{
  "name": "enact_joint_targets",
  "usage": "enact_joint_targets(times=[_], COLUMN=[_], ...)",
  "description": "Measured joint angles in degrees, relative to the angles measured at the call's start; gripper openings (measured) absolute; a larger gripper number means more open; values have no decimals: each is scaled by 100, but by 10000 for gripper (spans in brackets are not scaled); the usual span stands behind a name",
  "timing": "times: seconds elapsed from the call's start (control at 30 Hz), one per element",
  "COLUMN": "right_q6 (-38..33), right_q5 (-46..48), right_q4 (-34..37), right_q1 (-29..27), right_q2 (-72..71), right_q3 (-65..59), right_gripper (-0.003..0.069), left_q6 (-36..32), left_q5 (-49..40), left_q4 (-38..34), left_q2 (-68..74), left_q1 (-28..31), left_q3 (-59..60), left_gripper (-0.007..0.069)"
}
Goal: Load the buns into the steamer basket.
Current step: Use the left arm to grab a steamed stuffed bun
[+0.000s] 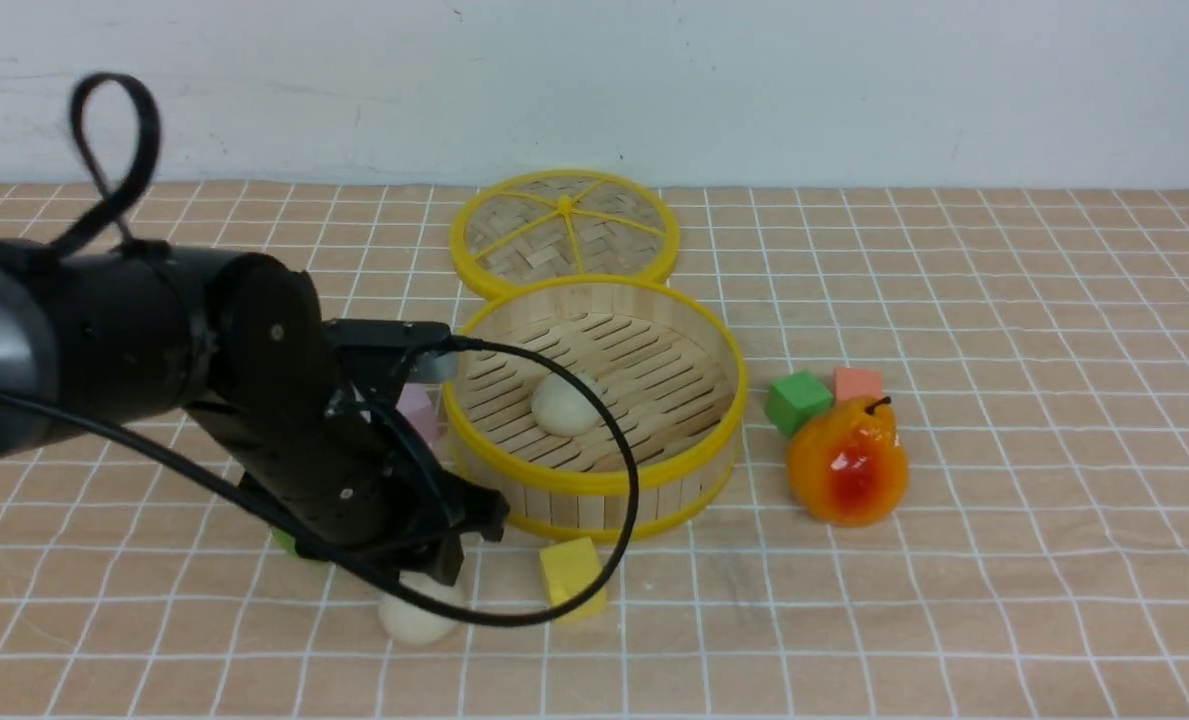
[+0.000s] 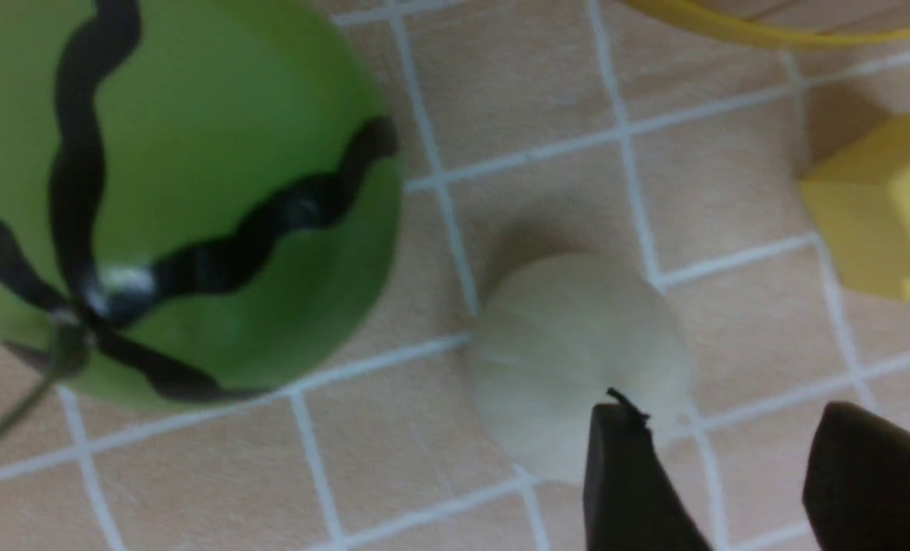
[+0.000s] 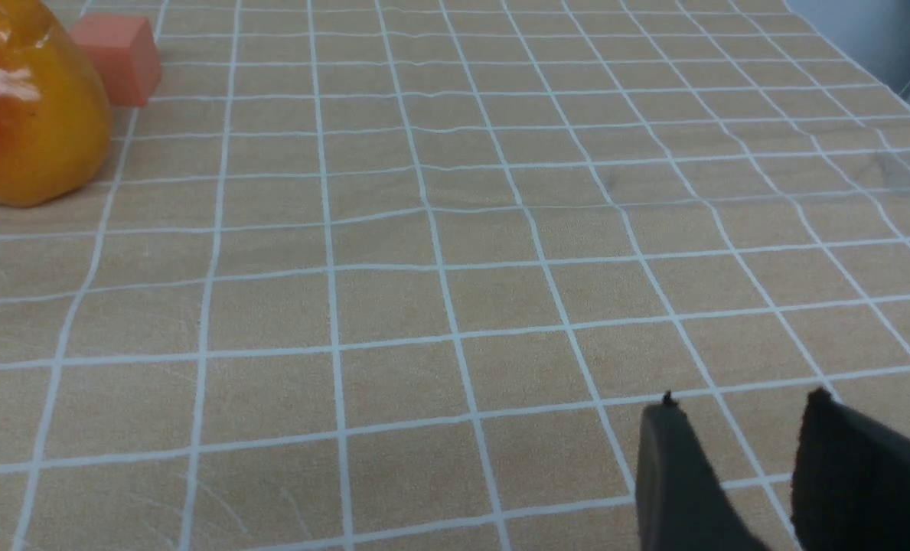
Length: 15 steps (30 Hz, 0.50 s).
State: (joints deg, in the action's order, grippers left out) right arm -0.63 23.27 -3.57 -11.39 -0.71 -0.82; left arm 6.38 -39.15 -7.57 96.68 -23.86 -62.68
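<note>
— Where are the buns?
— The first bun (image 1: 566, 403) lies in the steamer basket (image 1: 594, 483), toward nine o'clock on the slats. The second bun (image 1: 409, 628) sits on the bench (image 1: 954, 600) at seven o'clock from the basket, half hidden under the left hand (image 2: 726, 417).
— Gripped?
— No, the jaws stand apart. One finger (image 2: 623, 482) overlaps it, perhaps touching; too blurred to tell. The watermelon ball (image 2: 171, 191) just beside it is cut off by the frame.
— And the right hand (image 3: 742, 405)?
— Narrowly parted, holding nothing, above the bench.
</note>
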Motion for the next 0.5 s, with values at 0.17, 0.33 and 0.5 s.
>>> enact_joint_targets(times=[0.17, 0.33, 0.5], right_q6=[0, 0, 0], right_q5=[0, 0, 0], right_q4=[0, 0, -6], right_q1=[0, 0, 0], right_q2=[0, 0, 0], right_q3=[0, 0, 0], right_gripper=[241, 241, 241], left_q6=[426, 509, 509], left_q5=[288, 411, 329], left_q4=[355, 377, 396], left_q2=[290, 564, 583], left_q1=[0, 0, 0], left_q3=[0, 0, -66], left_gripper=[255, 239, 191])
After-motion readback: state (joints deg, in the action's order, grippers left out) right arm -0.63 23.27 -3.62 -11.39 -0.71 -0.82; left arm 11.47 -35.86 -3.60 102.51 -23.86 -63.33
